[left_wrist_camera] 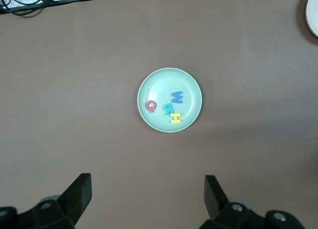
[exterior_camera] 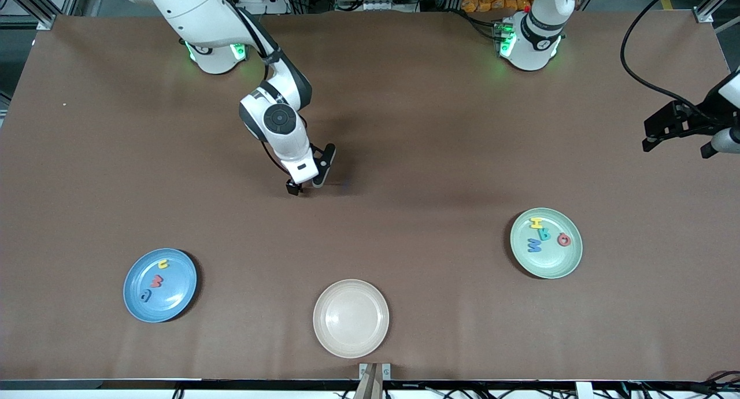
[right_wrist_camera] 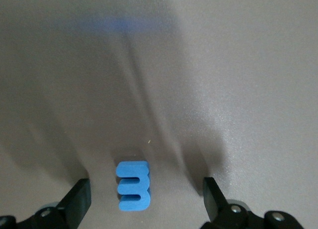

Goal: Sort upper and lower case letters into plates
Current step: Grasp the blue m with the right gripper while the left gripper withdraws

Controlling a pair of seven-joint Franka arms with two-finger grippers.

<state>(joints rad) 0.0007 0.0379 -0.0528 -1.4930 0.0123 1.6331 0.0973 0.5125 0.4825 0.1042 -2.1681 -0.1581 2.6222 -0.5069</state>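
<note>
A blue foam letter (right_wrist_camera: 133,185) lies flat on the brown table, between the fingers of my right gripper (right_wrist_camera: 145,188), which is open and low over it near the table's middle (exterior_camera: 306,186). The blue plate (exterior_camera: 173,298), toward the right arm's end, holds a yellow letter (exterior_camera: 163,265), a red letter (exterior_camera: 156,281) and a blue letter (exterior_camera: 145,295). The mint green plate (exterior_camera: 555,265) (left_wrist_camera: 164,85), toward the left arm's end, holds several letters, among them a red one (left_wrist_camera: 151,106) and a yellow one (left_wrist_camera: 176,118). My left gripper (exterior_camera: 676,136) (left_wrist_camera: 147,182) hangs open and empty, high up at its end of the table.
A beige plate (exterior_camera: 351,318) with nothing in it sits near the front edge, between the two coloured plates; its rim (left_wrist_camera: 314,13) shows in the left wrist view. Brown table covering (exterior_camera: 439,127) spreads all round.
</note>
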